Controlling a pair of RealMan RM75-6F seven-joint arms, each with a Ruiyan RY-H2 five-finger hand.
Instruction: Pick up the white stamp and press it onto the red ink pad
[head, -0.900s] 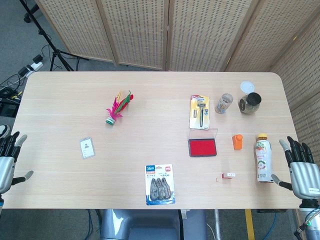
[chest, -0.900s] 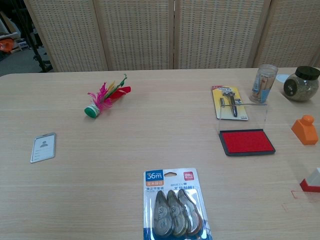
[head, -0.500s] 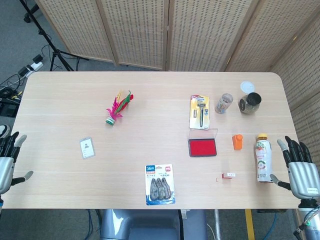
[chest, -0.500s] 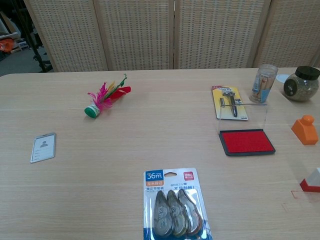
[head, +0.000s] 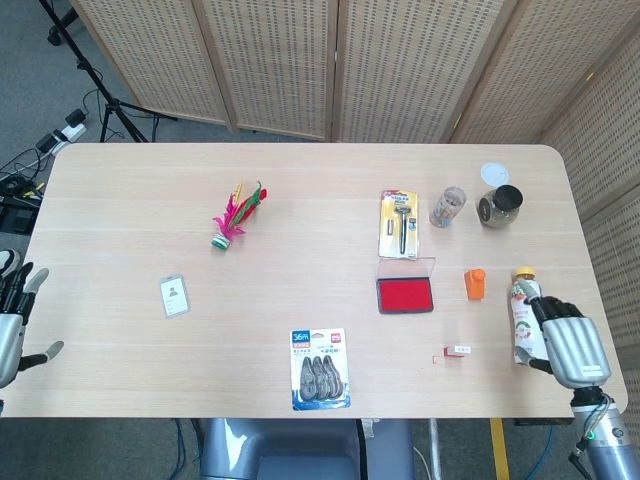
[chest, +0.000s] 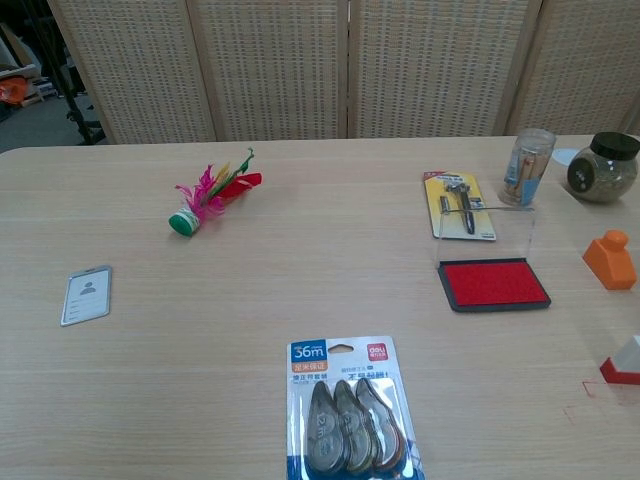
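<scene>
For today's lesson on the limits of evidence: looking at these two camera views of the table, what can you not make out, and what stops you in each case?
- White stamp: chest view, cut off by the right edge; tiny in head view.
- Right hand: head view, back toward the camera hides the fingers; contact with the juice bottle unclear.
- Left hand: head view, cut by the left edge.
- Razor pack: print too small.

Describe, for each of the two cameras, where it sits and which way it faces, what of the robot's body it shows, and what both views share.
Head view: high above the near edge, looking steeply down on the table; left hand and right hand show at the sides.
Chest view: low at the near edge, looking across the table; no hand shows.
Shared: red ink pad, white stamp.
</scene>
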